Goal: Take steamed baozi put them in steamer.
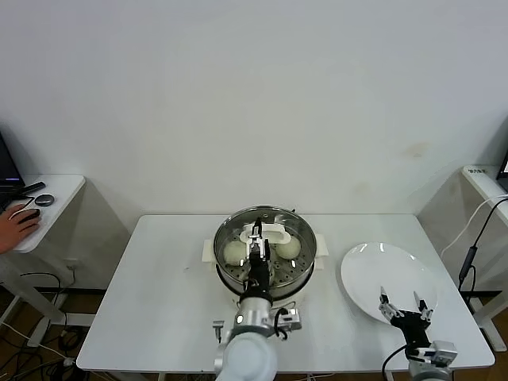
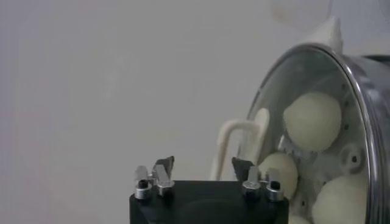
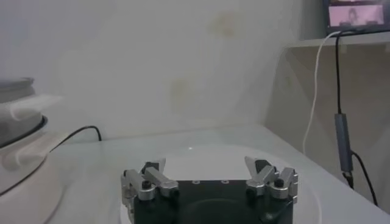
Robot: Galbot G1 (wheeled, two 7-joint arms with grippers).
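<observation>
The steamer (image 1: 226,270) stands mid-table with a glass lid (image 1: 238,230) resting on it. Through the glass, cream-white baozi (image 1: 235,252) show on the perforated tray. My left gripper (image 1: 255,238) hovers over the lid's white handle (image 1: 270,232), open and holding nothing. In the left wrist view the handle (image 2: 234,137) lies just beyond the open left gripper (image 2: 203,167), with three baozi (image 2: 312,120) behind the glass inside the steel rim (image 2: 373,109). My right gripper (image 1: 406,305) waits open over the white plate (image 1: 389,266), and the right wrist view shows the right gripper (image 3: 209,167) empty.
The plate (image 3: 201,151) is bare under the right gripper. A side table at the far left holds a person's hand on a mouse (image 1: 20,222). A second side table and a hanging cable (image 1: 468,262) stand at the right. The steamer's side (image 3: 18,122) shows in the right wrist view.
</observation>
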